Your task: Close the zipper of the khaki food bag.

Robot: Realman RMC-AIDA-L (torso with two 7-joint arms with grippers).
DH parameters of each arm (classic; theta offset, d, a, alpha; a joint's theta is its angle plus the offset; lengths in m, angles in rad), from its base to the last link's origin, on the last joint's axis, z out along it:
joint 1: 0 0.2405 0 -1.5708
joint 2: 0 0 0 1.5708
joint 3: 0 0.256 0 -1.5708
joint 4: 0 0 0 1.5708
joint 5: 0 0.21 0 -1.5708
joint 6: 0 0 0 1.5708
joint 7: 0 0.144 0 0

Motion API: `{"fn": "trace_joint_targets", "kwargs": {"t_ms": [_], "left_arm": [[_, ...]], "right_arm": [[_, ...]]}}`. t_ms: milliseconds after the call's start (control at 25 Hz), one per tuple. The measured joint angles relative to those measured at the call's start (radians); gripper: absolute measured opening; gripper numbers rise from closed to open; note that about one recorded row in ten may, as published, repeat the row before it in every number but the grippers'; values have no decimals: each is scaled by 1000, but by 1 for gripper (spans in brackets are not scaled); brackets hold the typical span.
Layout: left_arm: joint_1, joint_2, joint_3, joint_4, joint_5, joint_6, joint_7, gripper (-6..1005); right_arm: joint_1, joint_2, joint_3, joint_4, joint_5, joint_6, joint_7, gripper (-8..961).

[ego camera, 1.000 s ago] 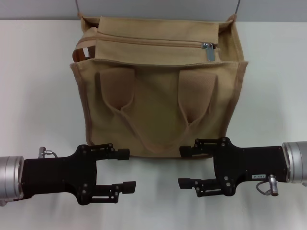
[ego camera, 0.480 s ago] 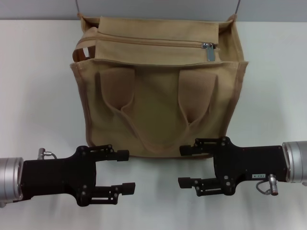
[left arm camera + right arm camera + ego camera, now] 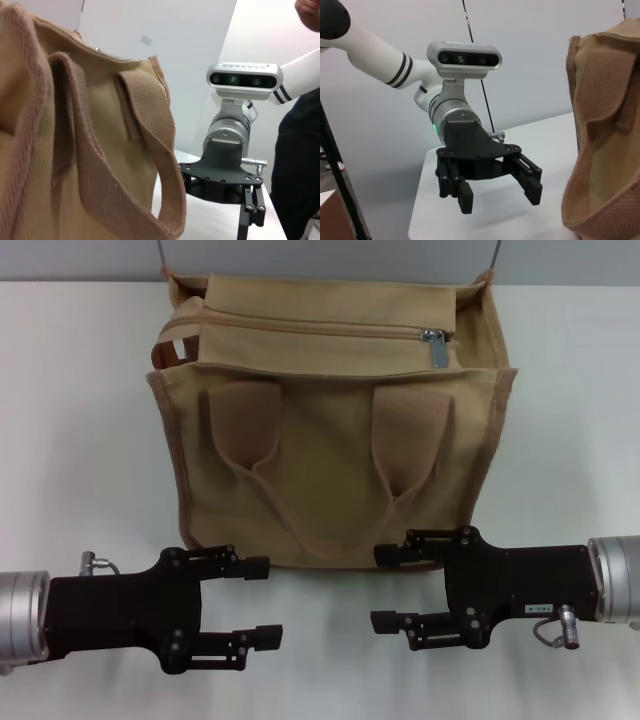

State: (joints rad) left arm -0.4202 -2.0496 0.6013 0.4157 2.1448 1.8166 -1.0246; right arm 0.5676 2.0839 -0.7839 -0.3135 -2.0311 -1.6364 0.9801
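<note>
The khaki food bag (image 3: 330, 470) stands upright on the white table (image 3: 80, 440), its two handles hanging down the near face. The zipper (image 3: 320, 328) runs along the top panel, with its silver pull tab (image 3: 436, 348) near the right end. My left gripper (image 3: 263, 602) is open and empty, in front of the bag's lower left. My right gripper (image 3: 383, 588) is open and empty, in front of the bag's lower right, its upper finger just at the bag's bottom edge. The left wrist view shows the bag's side (image 3: 75, 150). The right wrist view shows a bag corner (image 3: 605, 145).
The left wrist view shows the right arm's gripper (image 3: 250, 210) farther off, and a person in dark clothes (image 3: 300, 165) behind it. The right wrist view shows the left arm's open gripper (image 3: 497, 192). Two thin gaps between wall panels show behind the bag.
My left gripper has barely moved. The right gripper and the bag have not moved.
</note>
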Motion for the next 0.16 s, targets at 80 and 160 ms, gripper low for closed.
{"fn": "trace_joint_targets", "kwargs": {"t_ms": [80,160], "left_arm": [[0,-1,0,0,0,0,0,770],[0,-1,0,0,0,0,0,770]], "right_arm": [[0,0,0,1,0,0,0,733],[0,0,0,1,0,0,0,733]]}}
